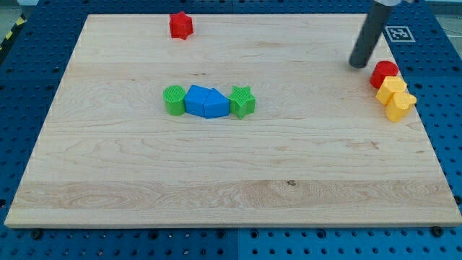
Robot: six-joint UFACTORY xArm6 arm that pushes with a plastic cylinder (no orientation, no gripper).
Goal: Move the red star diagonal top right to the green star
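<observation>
The red star lies near the view's top edge of the wooden board, left of centre. The green star sits near the board's middle, at the right end of a row of touching blocks. My tip is at the view's upper right, far right of the red star and well up and right of the green star. It stands just left of a red cylinder and touches no block.
Left of the green star, in the same row, are two blue blocks and a green cylinder. Two yellow blocks sit below the red cylinder at the board's right edge.
</observation>
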